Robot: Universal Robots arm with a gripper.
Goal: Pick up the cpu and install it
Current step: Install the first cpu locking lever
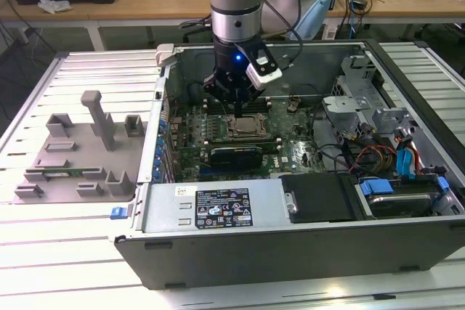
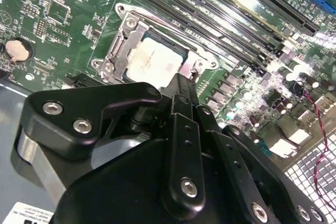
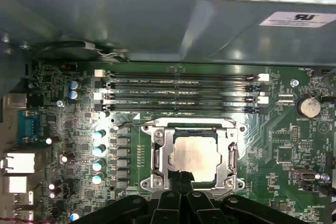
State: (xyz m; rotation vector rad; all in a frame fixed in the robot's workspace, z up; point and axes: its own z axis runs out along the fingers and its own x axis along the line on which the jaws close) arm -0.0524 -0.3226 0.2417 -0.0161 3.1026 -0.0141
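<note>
One cpu (image 3: 197,156) lies flat in the socket (image 3: 157,157), near the memory slots (image 3: 178,93). Gripper (image 3: 182,176) closed tight, gripping nothing, tip at one edge. We judge it light, stiff, fragile; take opposite edges.

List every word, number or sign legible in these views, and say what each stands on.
On the power supply housing, the white label: lines of print and symbols, too small to read.
On the case wall, the white sticker: a dark mark, a backwards R joined to a U; the fine print is too small to read.
On the motherboard, by the memory slots: tiny white lettering, unreadable.
On the cpu: no print visible on its pale top.
Little can be quoted.
</note>
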